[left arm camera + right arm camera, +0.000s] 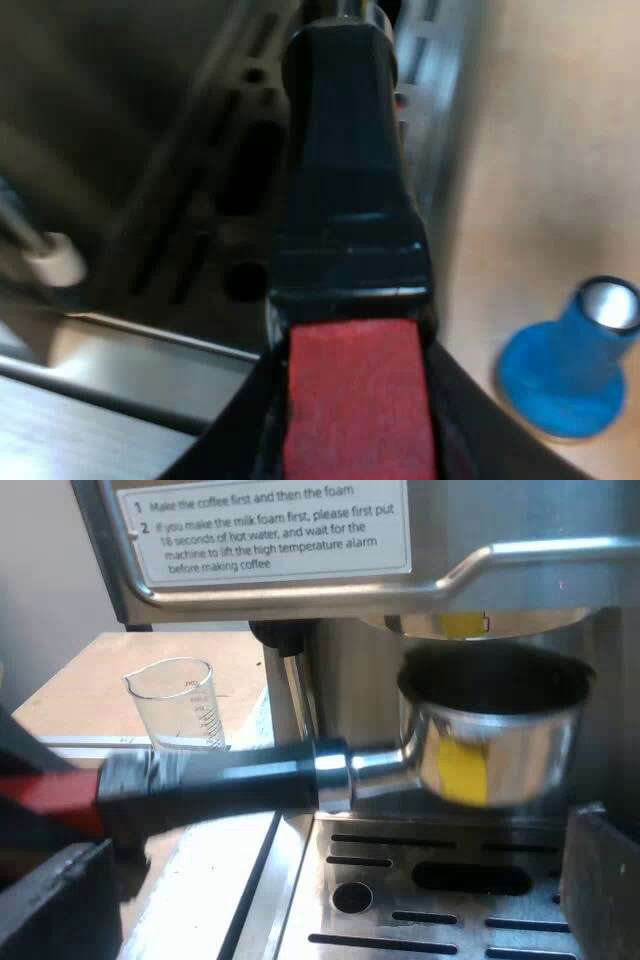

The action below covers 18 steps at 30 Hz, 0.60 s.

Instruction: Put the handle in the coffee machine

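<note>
The holder (490,745) hangs at the front of the espresso machine (270,540), its metal basket just under the brew head (500,623) and above the drip tray (450,920), not yet seated as far as I can judge, since a dark gap shows between the basket rim and the head. Its dark handle (350,200) reaches away from the machine, and the left gripper (352,440) has its jaws closed around the red end (355,380), black fingers flanking the red on both sides. The right gripper (330,890) waits before the drip tray with its jaws wide and nothing between them. A measuring glass (172,705) stands beside the machine, and a blue tamper (570,365) sits upright on the counter (540,150) near the machine's base. The holder looks stiff and fairly heavy at the metal end, so a hold far out at the red tip gives long leverage but lets the basket sag or twist; the smooth handle may also slip under a turning load. A grip closer to the metal collar would probably steady it better. My guess is that the next move calls for lifting the basket square into the head and then swinging the handle to lock it, and a tilted rim would likely jam.
</note>
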Each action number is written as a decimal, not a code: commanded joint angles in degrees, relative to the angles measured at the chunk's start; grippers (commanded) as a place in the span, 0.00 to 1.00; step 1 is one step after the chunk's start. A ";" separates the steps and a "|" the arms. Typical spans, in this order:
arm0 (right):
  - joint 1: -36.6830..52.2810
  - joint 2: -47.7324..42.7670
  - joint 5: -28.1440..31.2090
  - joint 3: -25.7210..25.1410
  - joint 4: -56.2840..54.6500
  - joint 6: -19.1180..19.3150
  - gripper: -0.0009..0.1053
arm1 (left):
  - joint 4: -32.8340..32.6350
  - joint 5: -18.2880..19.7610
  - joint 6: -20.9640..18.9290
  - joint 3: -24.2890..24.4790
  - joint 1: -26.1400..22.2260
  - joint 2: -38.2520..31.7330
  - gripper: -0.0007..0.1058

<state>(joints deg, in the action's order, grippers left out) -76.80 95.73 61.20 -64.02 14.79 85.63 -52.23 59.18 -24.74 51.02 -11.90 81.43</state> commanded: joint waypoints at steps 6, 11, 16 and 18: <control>-0.02 -0.08 0.09 -0.46 0.46 0.74 0.86 | 0.96 4.68 -2.46 2.96 0.15 -0.30 0.02; -0.02 -0.08 0.09 -0.46 0.46 0.74 0.86 | 1.50 5.18 -2.86 4.01 0.15 -0.30 0.02; -0.02 -0.08 0.09 -0.46 0.46 0.74 0.86 | 3.59 5.58 -5.36 4.01 0.15 -0.30 0.02; -0.02 -0.08 0.09 -0.46 0.46 0.74 0.86 | 5.53 5.89 -7.52 4.01 0.15 -0.30 0.02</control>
<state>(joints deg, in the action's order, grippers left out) -76.80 95.73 61.20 -64.02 14.79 85.63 -48.78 59.49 -30.00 54.20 -11.90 81.48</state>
